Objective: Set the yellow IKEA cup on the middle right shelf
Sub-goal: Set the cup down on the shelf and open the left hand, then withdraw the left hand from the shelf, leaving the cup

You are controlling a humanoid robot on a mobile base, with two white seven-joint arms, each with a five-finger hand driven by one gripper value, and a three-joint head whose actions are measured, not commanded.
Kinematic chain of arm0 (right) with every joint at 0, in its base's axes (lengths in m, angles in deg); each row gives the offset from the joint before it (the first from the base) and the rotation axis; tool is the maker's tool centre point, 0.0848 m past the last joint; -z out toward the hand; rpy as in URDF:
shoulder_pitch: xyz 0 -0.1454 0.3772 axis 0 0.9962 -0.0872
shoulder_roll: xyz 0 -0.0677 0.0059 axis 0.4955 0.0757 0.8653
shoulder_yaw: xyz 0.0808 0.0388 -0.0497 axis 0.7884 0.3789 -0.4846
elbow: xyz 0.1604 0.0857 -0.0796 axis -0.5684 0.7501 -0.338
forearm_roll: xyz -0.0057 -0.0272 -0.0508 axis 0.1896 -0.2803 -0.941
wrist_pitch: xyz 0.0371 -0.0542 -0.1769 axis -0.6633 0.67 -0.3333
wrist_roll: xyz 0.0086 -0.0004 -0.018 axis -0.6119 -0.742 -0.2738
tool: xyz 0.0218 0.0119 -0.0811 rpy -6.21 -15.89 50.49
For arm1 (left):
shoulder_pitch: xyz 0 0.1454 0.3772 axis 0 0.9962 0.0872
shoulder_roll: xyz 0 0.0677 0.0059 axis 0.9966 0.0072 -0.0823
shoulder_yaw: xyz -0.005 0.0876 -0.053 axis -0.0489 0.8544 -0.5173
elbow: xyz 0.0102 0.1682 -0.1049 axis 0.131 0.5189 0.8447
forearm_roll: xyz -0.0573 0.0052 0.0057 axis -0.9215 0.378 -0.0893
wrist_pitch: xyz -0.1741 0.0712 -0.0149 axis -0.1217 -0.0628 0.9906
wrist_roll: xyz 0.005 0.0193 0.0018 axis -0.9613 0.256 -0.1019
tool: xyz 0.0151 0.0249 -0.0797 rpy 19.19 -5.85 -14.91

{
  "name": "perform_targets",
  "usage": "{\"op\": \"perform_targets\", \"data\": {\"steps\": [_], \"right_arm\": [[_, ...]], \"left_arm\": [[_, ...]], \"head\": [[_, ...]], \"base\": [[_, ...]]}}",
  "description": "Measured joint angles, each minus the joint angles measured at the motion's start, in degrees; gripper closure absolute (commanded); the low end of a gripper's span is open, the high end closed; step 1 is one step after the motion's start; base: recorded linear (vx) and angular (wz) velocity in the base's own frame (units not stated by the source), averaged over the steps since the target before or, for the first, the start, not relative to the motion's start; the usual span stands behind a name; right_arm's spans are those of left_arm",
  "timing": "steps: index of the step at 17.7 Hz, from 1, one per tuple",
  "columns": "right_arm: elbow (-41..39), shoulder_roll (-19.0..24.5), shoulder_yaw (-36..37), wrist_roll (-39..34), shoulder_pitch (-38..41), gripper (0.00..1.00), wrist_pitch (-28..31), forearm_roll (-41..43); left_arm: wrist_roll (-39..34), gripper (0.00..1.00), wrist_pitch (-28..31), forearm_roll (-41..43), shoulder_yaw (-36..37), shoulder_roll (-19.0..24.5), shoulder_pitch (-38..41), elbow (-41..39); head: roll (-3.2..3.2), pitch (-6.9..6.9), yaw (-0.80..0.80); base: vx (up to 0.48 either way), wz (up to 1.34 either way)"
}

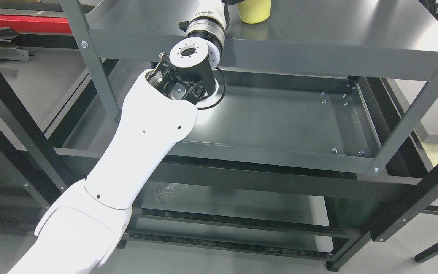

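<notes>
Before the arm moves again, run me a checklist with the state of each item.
1. Cup in view: ok, its lower part shows at the top edge.
2. Cup upright on the upper shelf: ok, base flat on it.
3. Left hand's hold on the cup: cannot tell, the hand is cut off by the top edge.
4. Left arm free of the shelf's front edge: cannot tell, its wrist crosses right over that edge.
5. Shelf below free to take the cup: ok on its right half.
6. Right arm: cannot tell, out of view.
</notes>
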Motion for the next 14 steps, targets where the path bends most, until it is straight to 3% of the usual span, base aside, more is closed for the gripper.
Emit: {"op": "perform_targets", "data": {"steps": [3,8,14], "right_arm": [[0.0,0.0,0.0,0.0,0.0,0.01,0.0,0.0],[0.0,0.0,0.0,0.0,0.0,0.01,0.0,0.0],[0.0,0.0,0.0,0.0,0.0,0.01,0.0,0.0]], "left_arm": [[0.1,0.01,-0.8,1.4,-0.1,0.0,0.9,-1.1],[4.2,0.01,-7.1,2.6,0.1,0.0,4.7,-4.0],[14.9,0.01,-23.7,7.5,0.5,0.0,9.9,-6.2]], "head": [[0.0,0.0,0.0],[0.0,0.0,0.0],[0.0,0.0,0.0]], "base": [[0.0,0.0],[-0.003,-0.01],[0.001,0.01]]}}
